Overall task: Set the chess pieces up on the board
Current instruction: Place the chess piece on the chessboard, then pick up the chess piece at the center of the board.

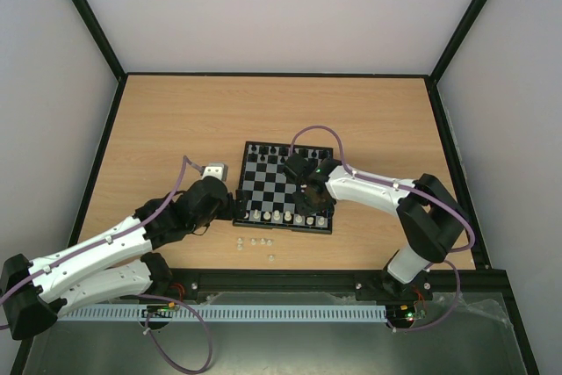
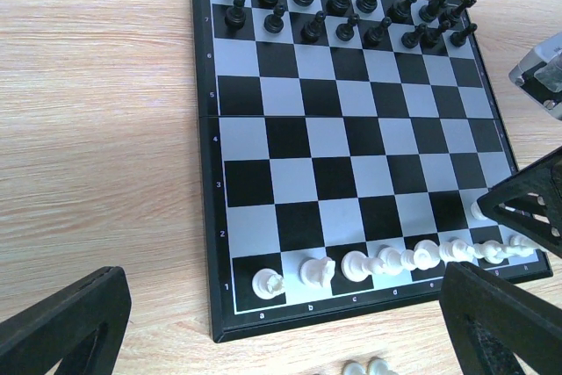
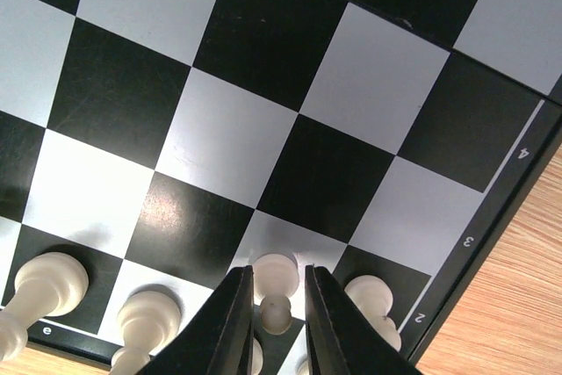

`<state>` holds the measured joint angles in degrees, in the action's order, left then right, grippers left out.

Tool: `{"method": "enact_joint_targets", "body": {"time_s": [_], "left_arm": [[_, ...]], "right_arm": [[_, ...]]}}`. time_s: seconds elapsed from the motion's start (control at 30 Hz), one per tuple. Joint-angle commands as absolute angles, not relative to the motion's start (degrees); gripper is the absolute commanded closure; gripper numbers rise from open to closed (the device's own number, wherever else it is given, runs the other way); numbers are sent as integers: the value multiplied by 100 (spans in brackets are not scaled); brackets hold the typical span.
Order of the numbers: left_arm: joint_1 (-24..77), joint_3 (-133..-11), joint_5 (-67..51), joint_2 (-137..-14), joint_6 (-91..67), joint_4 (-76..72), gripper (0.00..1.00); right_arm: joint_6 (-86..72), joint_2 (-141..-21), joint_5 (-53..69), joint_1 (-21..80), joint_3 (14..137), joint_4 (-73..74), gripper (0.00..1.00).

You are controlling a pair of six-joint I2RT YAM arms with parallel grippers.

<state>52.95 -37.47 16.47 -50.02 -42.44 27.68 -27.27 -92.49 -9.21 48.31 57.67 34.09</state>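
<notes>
Right claw point(image 3: 277, 274): fingers almost together, straddling one white pawn point(image 3: 275, 313) that stands upright on a second-row square of the board point(image 3: 500, 208). There is a sliver of gap each side of its head, so I can't tell if it's gripped or let go.

A second pawn point(image 3: 369, 292) is just beside the claw, toward the board edge. The white back row point(image 2: 386, 261) is directly beneath the claw and full. My read is that it's filling the pawn row from the edge inward.

The black pieces point(image 2: 351, 6) are well beyond the claw, both rows done.

Left claw point(image 1: 230, 208) is spread wide and empty, off the board's near corner. Spare pawns point(image 1: 255, 241) lie on the table point(image 1: 176, 120) just beside it, so it's probably staged to fetch them. Tight spacing means knock-over risk.
</notes>
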Motion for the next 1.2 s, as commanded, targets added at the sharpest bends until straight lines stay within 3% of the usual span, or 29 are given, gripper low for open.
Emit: {"method": "enact_joint_targets", "body": {"time_s": [0.0,0.17,0.47,0.57,0.83,1.17], "left_arm": [[5259,-3701,1605,-4997,-4228,2727,1],[5261,-3735,1604,-5012,-4212,2716,1],[5262,-3812,1645,-5072,-4216,2728,0],[5258,-3830,1721,-5006,-4250,2771,1],[5258,-3948,1837,-4774,-4362,2892,0],[5260,-3845,1837,-4447,-4499,2983,0]], "right_arm": [[-2665,-9230,-852,4799,5772,3556,82],[-2680,-9052,-897,4799,5913,3644,78],[-2721,-8000,-535,4819,6144,3741,48],[-2756,-7556,-251,4946,6137,3749,45],[-3233,-7257,-204,6131,5918,3621,43],[-3818,-8283,-729,7426,5880,3429,51]]}}
